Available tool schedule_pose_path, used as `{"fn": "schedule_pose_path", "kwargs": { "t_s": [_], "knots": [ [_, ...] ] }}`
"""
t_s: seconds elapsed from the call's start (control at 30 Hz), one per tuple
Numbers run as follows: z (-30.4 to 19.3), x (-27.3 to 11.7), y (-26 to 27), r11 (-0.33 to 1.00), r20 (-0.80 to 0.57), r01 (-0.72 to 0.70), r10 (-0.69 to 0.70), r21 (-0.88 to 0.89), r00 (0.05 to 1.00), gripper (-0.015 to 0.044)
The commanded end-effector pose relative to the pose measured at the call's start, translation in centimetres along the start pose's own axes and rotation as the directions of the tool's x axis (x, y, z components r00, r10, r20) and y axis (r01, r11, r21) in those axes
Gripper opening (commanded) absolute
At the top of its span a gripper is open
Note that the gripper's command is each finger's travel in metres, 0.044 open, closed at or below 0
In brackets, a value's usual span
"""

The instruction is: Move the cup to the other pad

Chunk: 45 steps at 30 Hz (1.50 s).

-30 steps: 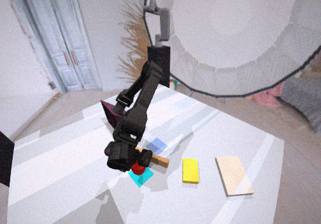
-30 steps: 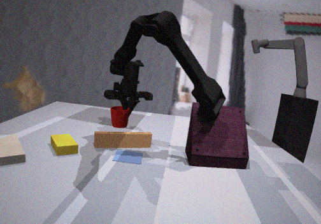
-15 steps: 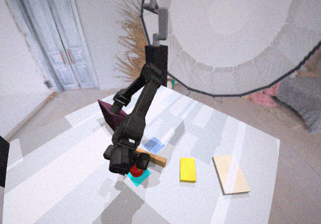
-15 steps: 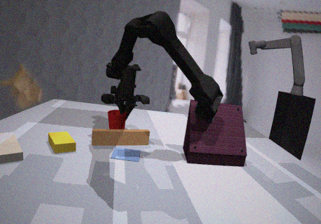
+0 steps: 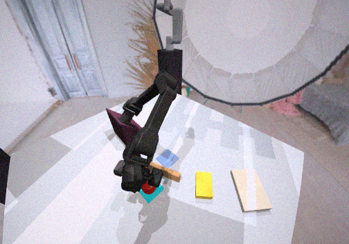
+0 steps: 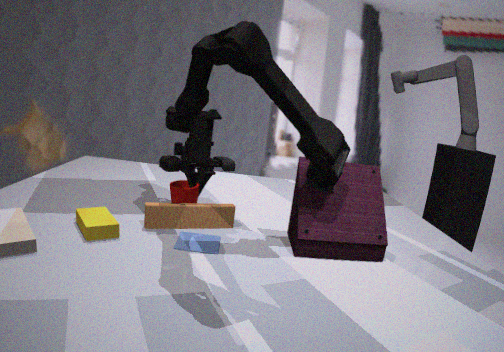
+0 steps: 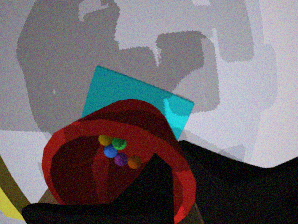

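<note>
Holding marbles (image 7: 116,151): red cup (image 7: 100,163)

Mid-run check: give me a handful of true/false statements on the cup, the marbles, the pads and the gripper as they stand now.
1. The gripper is shut on the red cup. True.
2. The cup is empty. False: marbles lie at its bottom.
3. A teal pad shows beneath the cup in the wrist view. True.
4. The cup lies tipped on its side. False: it hangs upright, mouth up.
5. The yellow block sits on the blue pad. False: they lie apart, the wooden bar between them.
</note>
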<state>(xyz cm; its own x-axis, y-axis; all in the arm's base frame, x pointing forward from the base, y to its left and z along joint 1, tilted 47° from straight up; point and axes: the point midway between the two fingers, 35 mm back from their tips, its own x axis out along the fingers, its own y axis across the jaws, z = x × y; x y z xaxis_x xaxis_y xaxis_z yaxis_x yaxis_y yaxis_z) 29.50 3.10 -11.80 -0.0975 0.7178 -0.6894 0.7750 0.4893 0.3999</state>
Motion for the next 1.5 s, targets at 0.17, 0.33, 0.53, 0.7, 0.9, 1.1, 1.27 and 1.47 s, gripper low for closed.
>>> {"fn": "schedule_pose_path", "kwargs": {
  "t_s": [0.17, 0.33, 0.53, 0.7, 0.9, 1.1, 1.27, 1.47],
  "knots": [
    [0.0, -0.1, 0.0, 1.0, 0.001, -0.001, 0.001, -0.001, 1.0, 0.0],
    [0.0, -0.1, 0.0, 1.0, 0.001, -0.001, 0.001, -0.001, 1.0, 0.0026],
    [0.0, -0.1, 0.0, 1.0, 0.001, -0.001, 0.001, -0.001, 1.0, 0.0128],
    [0.0, -0.1, 0.0, 1.0, 0.001, -0.001, 0.001, -0.001, 1.0, 0.0128],
    [0.1, -1.0, 0.1, 1.0, 0.001, 0.0, 0.0, 0.001, 1.0, 0.0128],
    [0.2, -2.0, 0.1, 1.0, 0.001, 0.0, 0.0, 0.002, 1.0, 0.0128],
    [0.2, -2.8, 0.1, 1.0, 0.001, 0.0, 0.0, 0.004, 1.0, 0.0128],
    [0.2, -3.9, 0.0, 1.0, 0.0, 0.0, 0.0, 0.006, 1.0, 0.0128]
  ]
}}
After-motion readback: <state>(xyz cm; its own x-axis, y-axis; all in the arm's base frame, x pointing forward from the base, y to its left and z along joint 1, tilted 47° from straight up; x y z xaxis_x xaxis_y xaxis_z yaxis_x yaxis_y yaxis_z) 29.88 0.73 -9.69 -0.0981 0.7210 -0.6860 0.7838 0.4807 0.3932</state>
